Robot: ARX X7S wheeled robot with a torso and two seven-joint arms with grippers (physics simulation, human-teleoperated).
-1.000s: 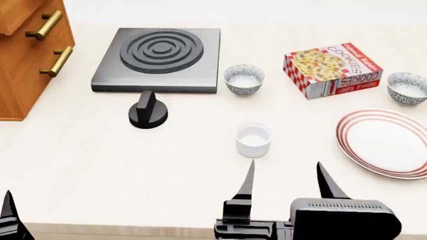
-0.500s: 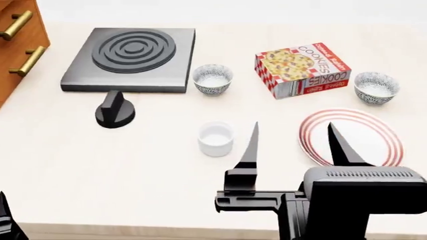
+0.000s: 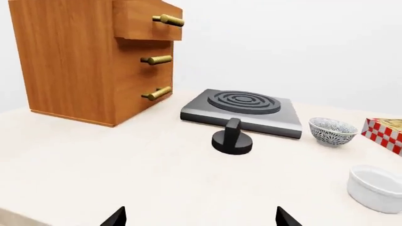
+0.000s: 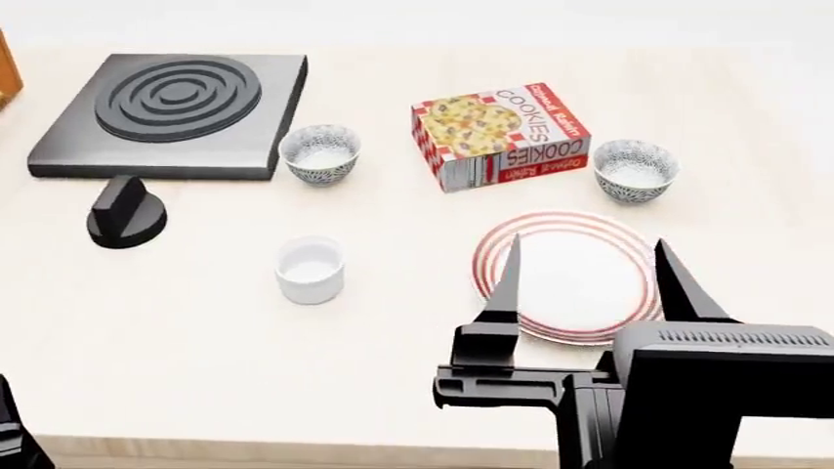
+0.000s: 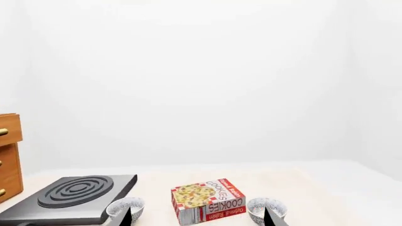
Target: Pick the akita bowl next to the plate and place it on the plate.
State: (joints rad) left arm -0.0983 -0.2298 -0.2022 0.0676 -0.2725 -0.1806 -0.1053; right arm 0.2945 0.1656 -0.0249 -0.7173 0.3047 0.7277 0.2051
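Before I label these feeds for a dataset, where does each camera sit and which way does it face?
Head view: high on the robot, looking down on the plate; right claw open in front.
Left wrist view: low over the counter, facing the drawer cabinet and stove plate; only claw tips show.
Right wrist view: level, facing the far wall; tips only.
All three share the cookie box.

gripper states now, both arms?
Left gripper: open, empty.
Right gripper: open, empty, above the plate.
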